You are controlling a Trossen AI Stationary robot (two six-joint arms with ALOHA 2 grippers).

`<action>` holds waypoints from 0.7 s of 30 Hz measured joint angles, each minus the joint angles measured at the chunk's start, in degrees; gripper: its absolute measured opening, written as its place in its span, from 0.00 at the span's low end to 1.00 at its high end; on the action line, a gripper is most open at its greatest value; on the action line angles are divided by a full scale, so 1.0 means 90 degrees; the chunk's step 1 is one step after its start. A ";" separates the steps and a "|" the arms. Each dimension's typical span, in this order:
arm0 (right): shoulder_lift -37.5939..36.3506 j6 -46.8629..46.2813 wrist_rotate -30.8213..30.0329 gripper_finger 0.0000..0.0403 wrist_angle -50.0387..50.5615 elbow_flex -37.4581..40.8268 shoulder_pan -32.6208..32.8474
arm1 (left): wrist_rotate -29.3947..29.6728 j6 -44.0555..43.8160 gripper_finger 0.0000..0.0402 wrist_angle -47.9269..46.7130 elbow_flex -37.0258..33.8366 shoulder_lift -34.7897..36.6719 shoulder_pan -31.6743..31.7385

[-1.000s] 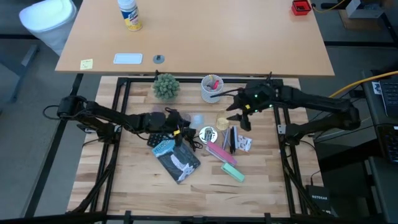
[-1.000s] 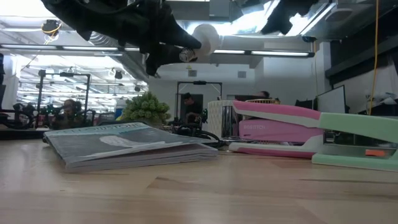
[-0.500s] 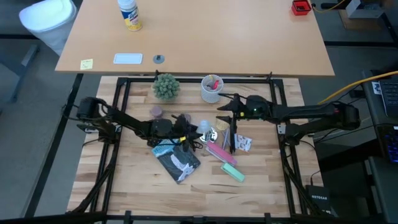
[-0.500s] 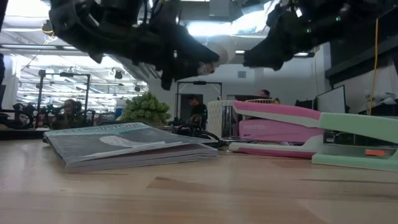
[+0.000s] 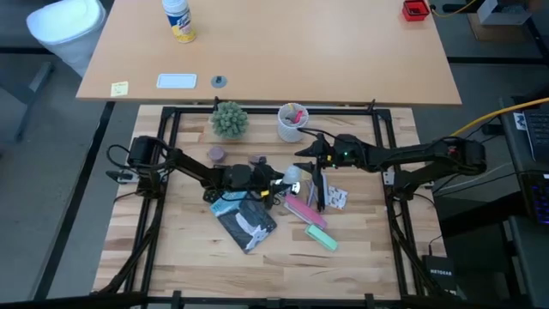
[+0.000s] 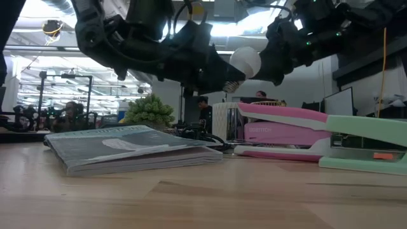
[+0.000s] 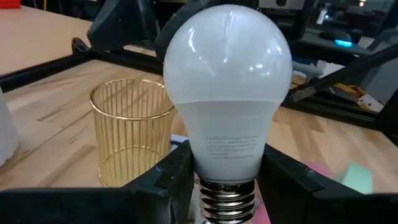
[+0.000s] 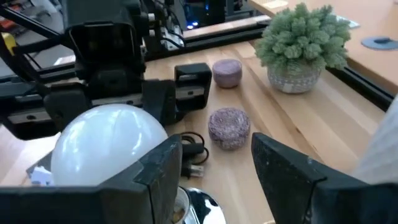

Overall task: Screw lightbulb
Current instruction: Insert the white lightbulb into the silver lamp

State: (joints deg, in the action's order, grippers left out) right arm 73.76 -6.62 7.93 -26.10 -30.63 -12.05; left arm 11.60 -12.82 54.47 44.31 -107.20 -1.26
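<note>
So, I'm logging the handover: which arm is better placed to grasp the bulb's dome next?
Right, probably. The right gripper is open beside the dome of the lightbulb, while the left gripper is shut on its neck.

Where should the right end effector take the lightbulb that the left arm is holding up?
On the round white dome of the lightbulb, coming from the side opposite the left end effector, which clamps the neck just above the metal thread. The dome is free, and the right end effector already stands open beside it.
</note>
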 joint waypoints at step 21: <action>0.0043 -0.0594 -0.0181 0.50 -0.0515 0.0000 0.0106 | 0.0087 0.0221 0.36 -0.0094 0.0000 0.0000 0.0170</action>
State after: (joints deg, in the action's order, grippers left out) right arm 74.15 -11.97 6.31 -30.73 -30.63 -11.10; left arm 12.38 -10.84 53.62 44.31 -107.20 0.27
